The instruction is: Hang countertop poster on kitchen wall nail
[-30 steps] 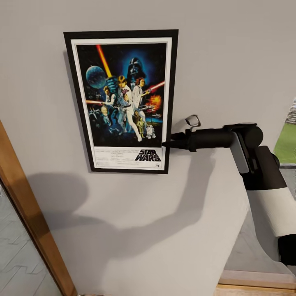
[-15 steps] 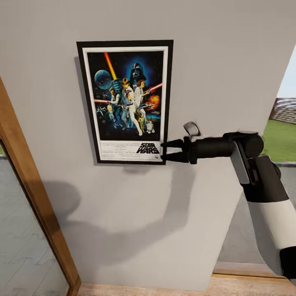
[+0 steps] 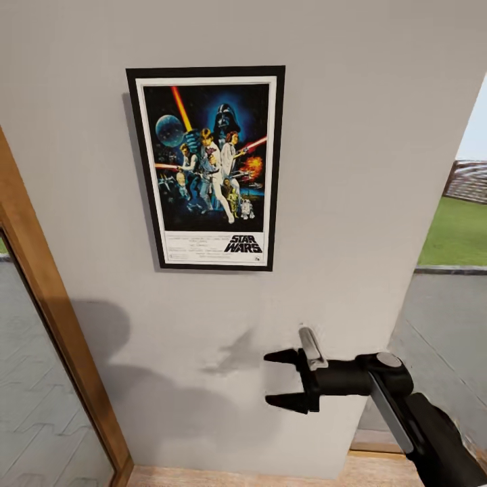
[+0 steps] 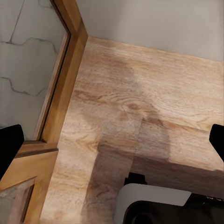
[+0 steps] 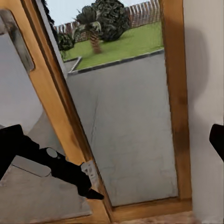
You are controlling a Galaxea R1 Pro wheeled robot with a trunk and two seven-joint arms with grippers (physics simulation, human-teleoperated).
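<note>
On your left stands a wooden door frame (image 3: 47, 318). The poster (image 3: 208, 168) hangs flat on the grey wall (image 3: 365, 101). Lower down to the right, your right gripper (image 3: 284, 379) is spread wide, holding nothing.

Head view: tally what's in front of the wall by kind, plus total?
Posters: 1, the poster, hung flat on the grey wall.
Robot hands: 1, the right hand, open and empty, below the poster and apart from it.
Wooden door frames: 1, the wooden door frame at the view's left.
Total: 3.
</note>
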